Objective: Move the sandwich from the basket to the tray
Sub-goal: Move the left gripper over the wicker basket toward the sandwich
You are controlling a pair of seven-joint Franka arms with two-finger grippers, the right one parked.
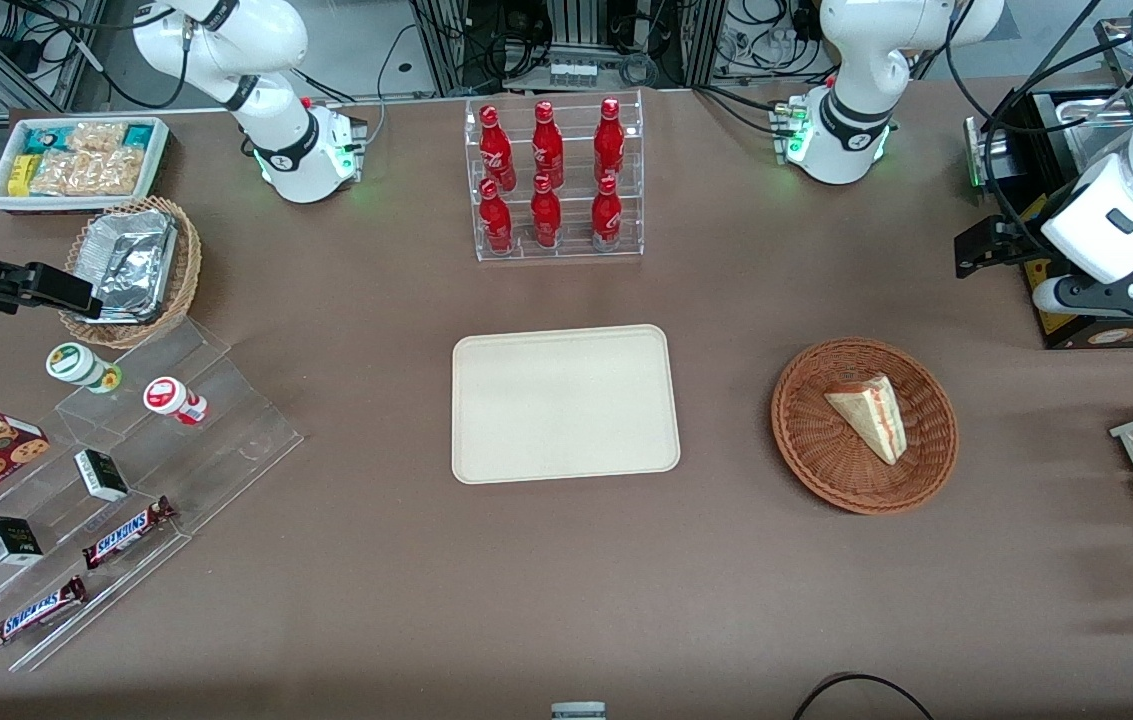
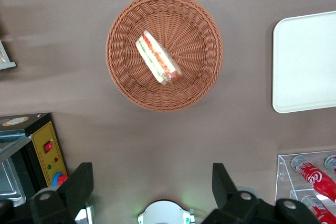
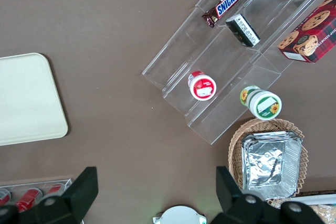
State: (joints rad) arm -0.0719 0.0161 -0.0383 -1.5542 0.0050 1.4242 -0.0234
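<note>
- The table [image 1: 326,620] is wide and brown, and the two things I care about sit in its middle band: the tray [image 1: 565,403] at the centre and the basket [image 1: 864,425] beside it, toward my working end, with bare cloth between them
- The tray is flat, cream and has nothing on it, so I judge any spot on it will take the sandwich; I would aim for its middle to stay clear of the low rim
- The basket is shallow, so its woven wall should not block a straight descent, but I should lift well clear of the rim before travelling sideways
- My gripper [image 2: 152,182] hangs high, well apart from the basket and farther from the front camera than it is, with its fingers [image 2: 79,184] spread wide and nothing between them
- The sandwich [image 1: 869,413] lies in the basket near its centre, a pale wedge on its side with the red and green filling along one long edge
- The step in hand, as I read it, is the approach: bring the gripper over the wedge, turn the wrist so the fingers straddle the two bread faces, then come down
- Soft bread calls for a gentle squeeze; too hard and the filling may squash out
</note>
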